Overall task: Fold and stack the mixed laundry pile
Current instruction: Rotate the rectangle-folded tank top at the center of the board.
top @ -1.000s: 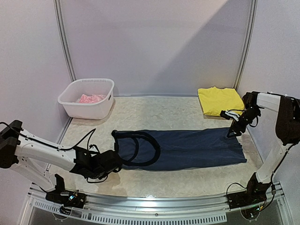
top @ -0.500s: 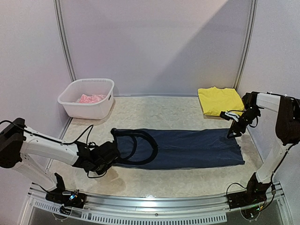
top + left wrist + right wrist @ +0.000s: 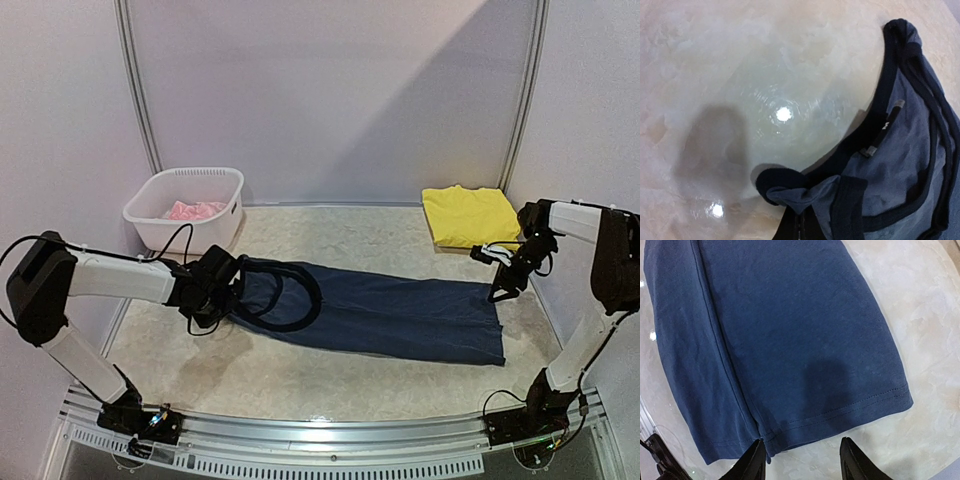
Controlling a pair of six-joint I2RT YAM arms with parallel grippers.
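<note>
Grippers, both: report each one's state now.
Left gripper: closed on the navy tank top, at its strap end.
Right gripper: open, holding nothing, at the hem.

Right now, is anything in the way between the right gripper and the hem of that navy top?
Nothing visible. In the right wrist view the right gripper hangs open just off the hem of the navy tank top, with only bare table between its fingers.

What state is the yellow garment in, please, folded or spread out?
Folded: the yellow garment lies as a compact rectangle at the far right, with no sleeves sticking out.
</note>
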